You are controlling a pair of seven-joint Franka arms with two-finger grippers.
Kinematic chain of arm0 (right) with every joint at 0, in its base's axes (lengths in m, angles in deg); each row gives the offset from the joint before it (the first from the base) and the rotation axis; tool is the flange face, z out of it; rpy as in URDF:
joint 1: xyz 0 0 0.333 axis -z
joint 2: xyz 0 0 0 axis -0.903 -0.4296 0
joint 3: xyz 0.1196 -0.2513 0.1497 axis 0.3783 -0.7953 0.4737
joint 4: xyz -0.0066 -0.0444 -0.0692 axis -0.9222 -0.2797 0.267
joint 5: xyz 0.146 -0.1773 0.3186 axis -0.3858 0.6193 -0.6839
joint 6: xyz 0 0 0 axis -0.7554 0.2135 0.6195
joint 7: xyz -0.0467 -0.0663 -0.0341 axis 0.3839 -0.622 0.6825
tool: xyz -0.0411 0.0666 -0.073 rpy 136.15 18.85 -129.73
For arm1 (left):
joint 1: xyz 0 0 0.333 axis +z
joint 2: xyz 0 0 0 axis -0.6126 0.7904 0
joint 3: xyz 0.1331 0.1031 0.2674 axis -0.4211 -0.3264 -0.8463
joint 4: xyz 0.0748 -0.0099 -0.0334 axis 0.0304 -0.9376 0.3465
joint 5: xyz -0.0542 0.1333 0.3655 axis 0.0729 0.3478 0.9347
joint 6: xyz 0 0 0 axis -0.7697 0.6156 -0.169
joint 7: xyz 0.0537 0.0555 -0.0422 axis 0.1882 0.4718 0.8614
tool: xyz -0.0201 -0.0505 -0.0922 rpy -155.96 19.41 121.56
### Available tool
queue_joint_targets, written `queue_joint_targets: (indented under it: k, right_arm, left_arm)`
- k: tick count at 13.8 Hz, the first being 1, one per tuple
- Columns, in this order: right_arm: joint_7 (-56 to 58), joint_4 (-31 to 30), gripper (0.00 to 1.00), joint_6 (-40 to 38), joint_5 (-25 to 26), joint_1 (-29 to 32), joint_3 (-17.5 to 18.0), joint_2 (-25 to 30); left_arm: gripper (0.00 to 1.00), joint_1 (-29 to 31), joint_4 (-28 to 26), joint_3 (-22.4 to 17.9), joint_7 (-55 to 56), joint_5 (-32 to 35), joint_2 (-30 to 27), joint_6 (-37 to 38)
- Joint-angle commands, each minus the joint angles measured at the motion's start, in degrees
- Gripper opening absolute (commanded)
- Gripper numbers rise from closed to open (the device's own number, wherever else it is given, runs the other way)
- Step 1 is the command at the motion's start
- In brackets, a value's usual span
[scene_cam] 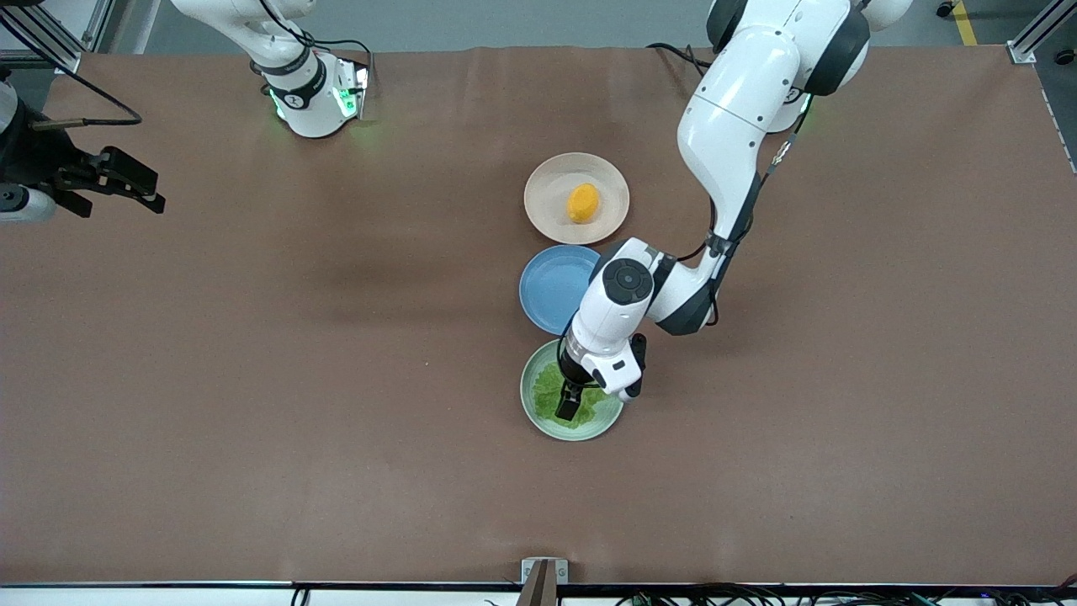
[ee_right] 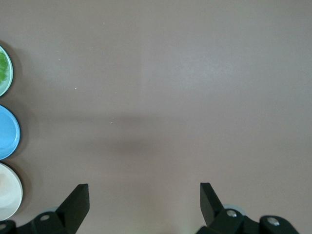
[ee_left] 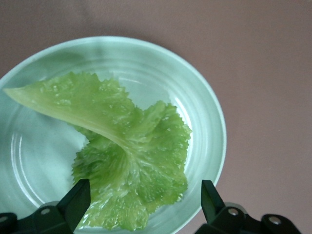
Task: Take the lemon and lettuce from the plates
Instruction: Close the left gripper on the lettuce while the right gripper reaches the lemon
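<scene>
The lettuce (scene_cam: 555,389) is a crinkled green leaf lying in the pale mint green plate (scene_cam: 532,402), the plate nearest the front camera. My left gripper (scene_cam: 569,406) is open just over the leaf; in the left wrist view the lettuce (ee_left: 129,158) lies between its two fingers, inside the mint plate (ee_left: 207,107). The orange-yellow lemon (scene_cam: 582,203) sits in the beige-pink plate (scene_cam: 547,181), farthest from the front camera. My right gripper (scene_cam: 126,181) is open and empty, waiting at the right arm's end of the table, over bare brown table (ee_right: 161,97).
An empty blue plate (scene_cam: 549,286) lies between the two task plates, partly under my left arm's wrist. The right wrist view shows edges of the mint plate (ee_right: 6,68), blue plate (ee_right: 9,132) and beige-pink plate (ee_right: 9,192).
</scene>
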Motion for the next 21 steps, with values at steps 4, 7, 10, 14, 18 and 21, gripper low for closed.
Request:
queue_joint_targets:
  k: [4,7,10,14,18,21]
  right_arm:
    - [0.1,0.4,1.00,-0.3,-1.2,-0.2,-0.6,0.8]
    - [-0.1,1.6,1.00,-0.5,-0.4,-0.4,-0.6,-0.6]
    - [0.2,2.1,1.00,0.0,-0.6,-0.4,-0.6,-2.5]
    - [2.5,2.0,1.00,1.2,-1.2,-0.7,-0.4,-6.2]
    - [-17.0,0.3,1.00,0.8,-2.7,-10.8,0.7,-5.5]
    - [-33.9,-0.8,1.00,2.8,-5.5,-17.7,4.0,-5.5]
  left_arm:
    - [1.00,-0.1,0.8,0.4,-0.2,-1.3,0.3,4.0]
    - [1.00,-0.1,0.5,0.4,-0.3,-1.3,0.4,4.3]
    - [0.98,-0.1,0.5,0.4,-0.3,-1.2,0.6,4.8]
    - [0.68,-0.1,0.5,0.4,-0.2,-1.4,0.7,4.8]
    - [0.44,-0.1,0.4,0.4,-0.2,-1.4,0.6,4.8]
    - [0.23,-0.1,0.4,0.4,-0.2,-1.5,0.4,4.8]
